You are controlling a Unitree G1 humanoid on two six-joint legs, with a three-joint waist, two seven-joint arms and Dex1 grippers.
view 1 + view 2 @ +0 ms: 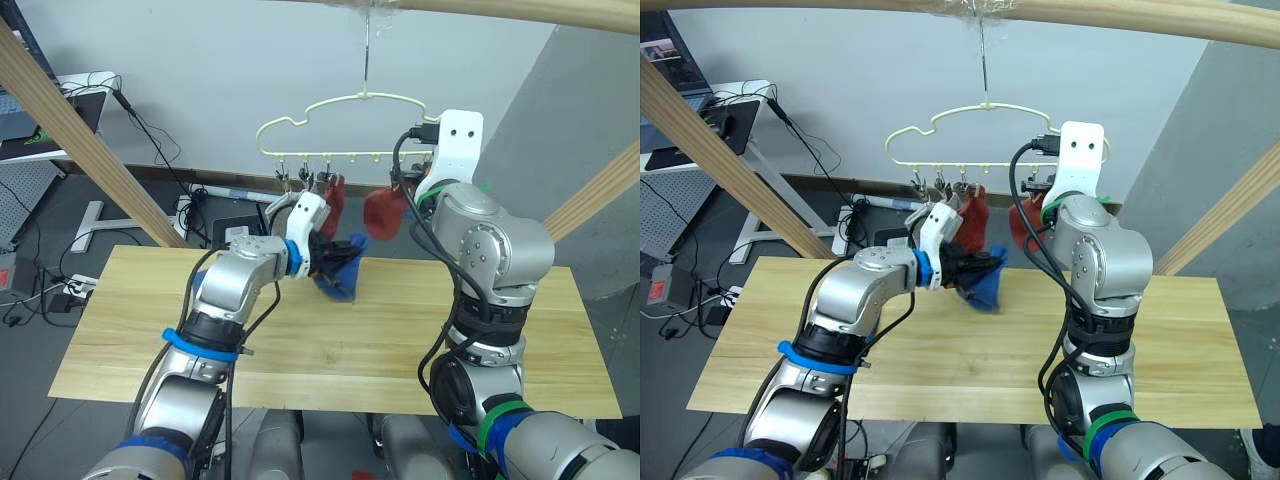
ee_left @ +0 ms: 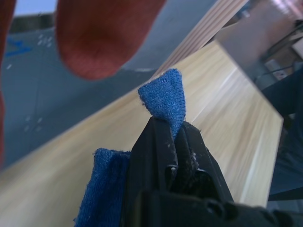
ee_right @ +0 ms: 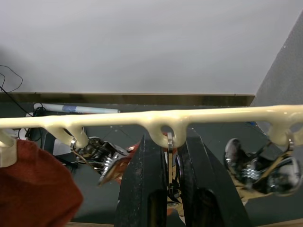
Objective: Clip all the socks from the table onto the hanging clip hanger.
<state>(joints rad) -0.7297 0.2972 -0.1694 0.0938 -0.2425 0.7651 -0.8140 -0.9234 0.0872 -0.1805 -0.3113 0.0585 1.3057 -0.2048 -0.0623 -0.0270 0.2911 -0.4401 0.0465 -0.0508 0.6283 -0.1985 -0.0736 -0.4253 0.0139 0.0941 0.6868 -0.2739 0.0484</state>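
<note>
L gripper (image 1: 965, 270) is pinched tight on a blue sock (image 1: 983, 283), holding it up above the table (image 1: 400, 340), just under the hanger's row of clips. In the wrist cam a corner of the blue fabric pokes out between the black fingers (image 2: 156, 156), rest of the sock droops down beside them.

R gripper (image 3: 169, 189) is up at the clip hanger (image 1: 340, 125), fingers either side of one small metal clip (image 3: 170, 161) hanging off the pale-yellow bar, squeezed on it w/ only a narrow gap left.

Two rust-red socks already hang on it: one (image 1: 333, 205) close behind the blue one, the other (image 1: 385, 212) next to the R arm. Hanger hook goes up to the wooden pole (image 1: 1120, 12) overhead.
</note>
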